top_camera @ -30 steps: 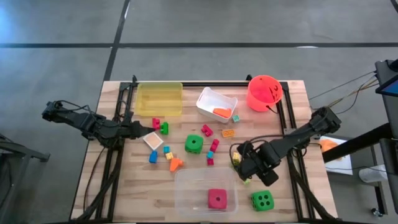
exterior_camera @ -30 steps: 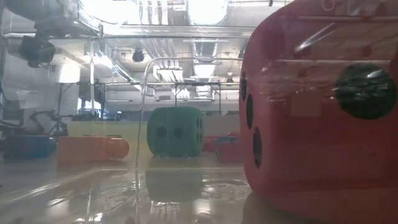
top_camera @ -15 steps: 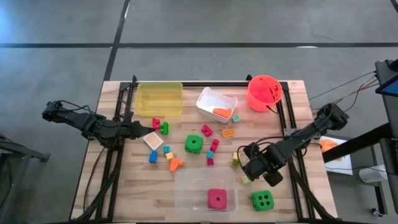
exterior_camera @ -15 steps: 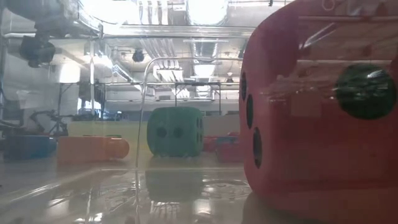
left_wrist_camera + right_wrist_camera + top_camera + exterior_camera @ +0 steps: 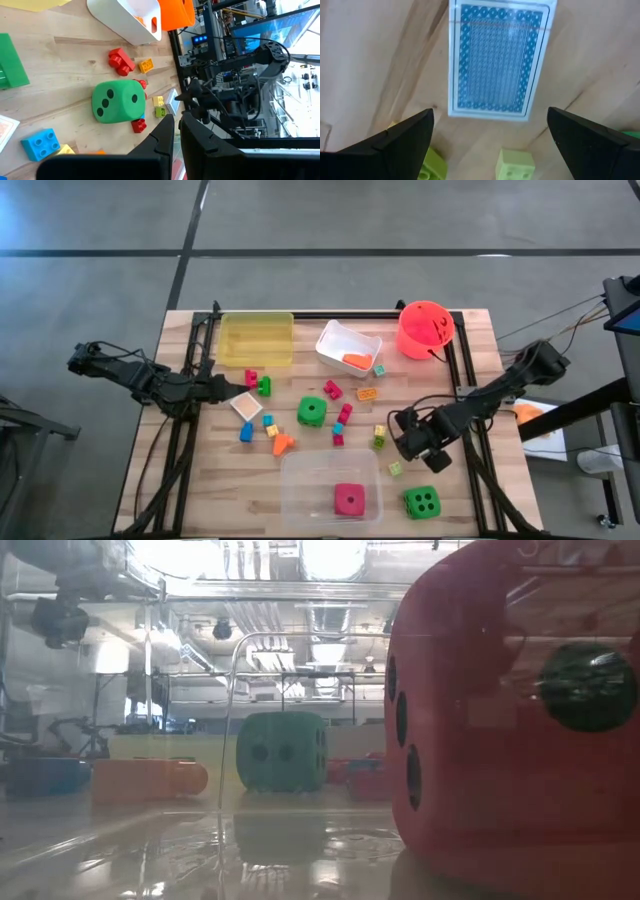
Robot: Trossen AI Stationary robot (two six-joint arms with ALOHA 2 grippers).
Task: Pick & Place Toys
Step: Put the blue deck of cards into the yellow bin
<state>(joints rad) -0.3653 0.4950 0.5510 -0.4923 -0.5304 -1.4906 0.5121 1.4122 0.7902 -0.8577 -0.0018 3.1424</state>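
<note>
- The right gripper [image 5: 398, 442] hovers low over the wooden table [image 5: 470, 340] near its right side, its two dark fingers [image 5: 400, 142] spread wide with nothing between them
- Under those parted jaws lies a flat blue-patterned card with a white border [image 5: 496, 64], face down on the wood and untouched; a small pale green plastic block [image 5: 515, 164] sits just beside its near edge
- From above, that pale green block [image 5: 395, 469] rests on the table between the gripper and the green dotted die [image 5: 421, 502] at the front right corner
- A small yellow-green block [image 5: 380, 434] sits just beside the gripper
- The left gripper [image 5: 222, 388] waits over the left part of the table, jaws pressed together and holding nothing, just beside a flat beige tile [image 5: 245, 405]
- A pink dotted die [image 5: 348, 500] rests inside the clear plastic tub [image 5: 300, 480] at the front
- Another green die [image 5: 312, 411] stands mid-table among scattered red, pink, blue and orange blocks
</note>
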